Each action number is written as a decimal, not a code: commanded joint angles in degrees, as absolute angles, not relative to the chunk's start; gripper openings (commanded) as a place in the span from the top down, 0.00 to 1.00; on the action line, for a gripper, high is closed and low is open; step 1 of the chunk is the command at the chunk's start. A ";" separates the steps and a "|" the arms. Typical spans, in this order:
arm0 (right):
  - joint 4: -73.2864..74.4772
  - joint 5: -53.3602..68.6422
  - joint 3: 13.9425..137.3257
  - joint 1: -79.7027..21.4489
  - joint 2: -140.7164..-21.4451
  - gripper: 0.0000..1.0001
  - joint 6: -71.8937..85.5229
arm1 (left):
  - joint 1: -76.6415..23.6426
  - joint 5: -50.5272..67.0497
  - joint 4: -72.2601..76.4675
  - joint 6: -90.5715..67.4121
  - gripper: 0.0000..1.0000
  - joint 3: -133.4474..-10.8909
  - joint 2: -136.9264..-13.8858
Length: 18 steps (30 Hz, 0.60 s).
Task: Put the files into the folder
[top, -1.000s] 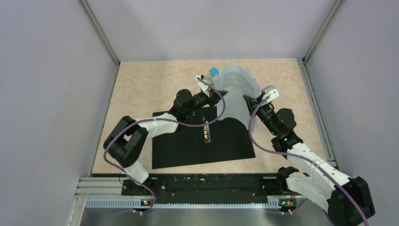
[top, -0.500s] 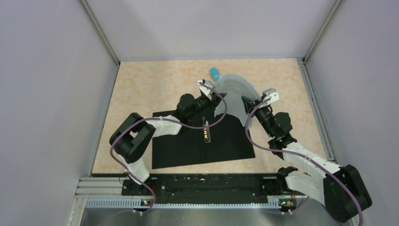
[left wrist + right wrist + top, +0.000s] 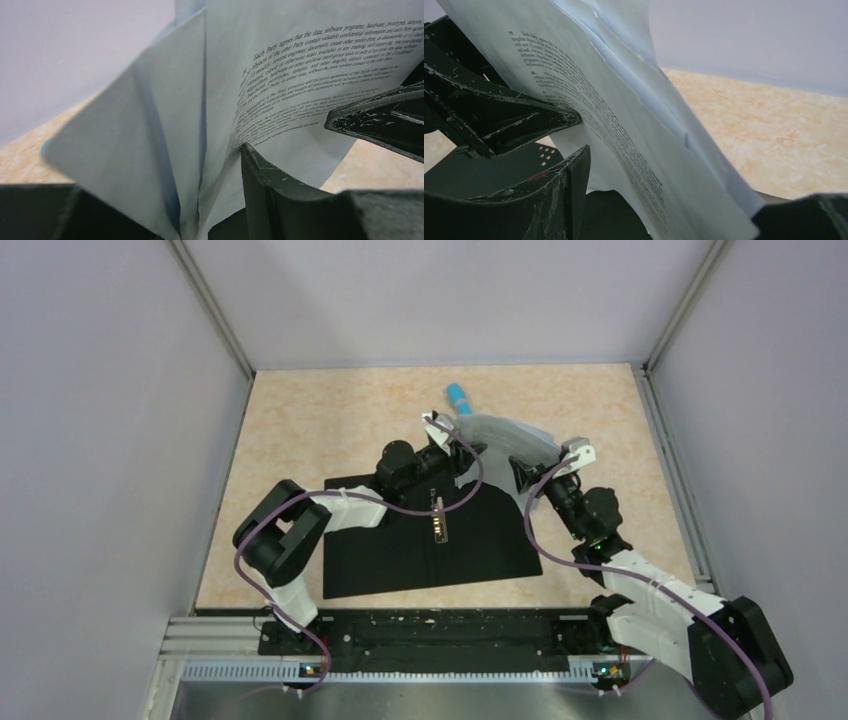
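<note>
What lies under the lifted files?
The open folder and tan tabletop; a blue stick pokes out behind them. The rest beneath the files is hidden.

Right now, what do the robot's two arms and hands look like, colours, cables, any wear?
Both arms are built alike: the left arm and right arm have white links between chunky black joint housings. A purple cable loops along each. The left hand and right hand each have two black fingers, scuffed with whitish scratches.
</note>
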<state>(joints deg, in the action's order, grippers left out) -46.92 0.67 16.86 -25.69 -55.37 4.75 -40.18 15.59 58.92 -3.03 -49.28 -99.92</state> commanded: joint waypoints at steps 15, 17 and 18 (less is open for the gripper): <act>-46.42 14.21 26.46 -20.05 -62.82 0.33 11.09 | -37.54 25.33 48.80 -2.78 0.44 -55.70 -99.87; -46.57 14.61 27.15 -20.04 -63.36 0.33 11.43 | -37.36 25.29 48.06 -2.89 0.46 -55.81 -99.54; -46.44 14.67 27.59 -20.07 -63.61 0.33 11.48 | -37.30 25.24 47.66 -2.79 0.47 -55.77 -99.32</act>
<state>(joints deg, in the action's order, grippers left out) -45.39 11.79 24.14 -20.43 -62.74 10.39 -37.74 23.94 49.19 -3.03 -53.80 -99.92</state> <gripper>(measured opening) 0.666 0.543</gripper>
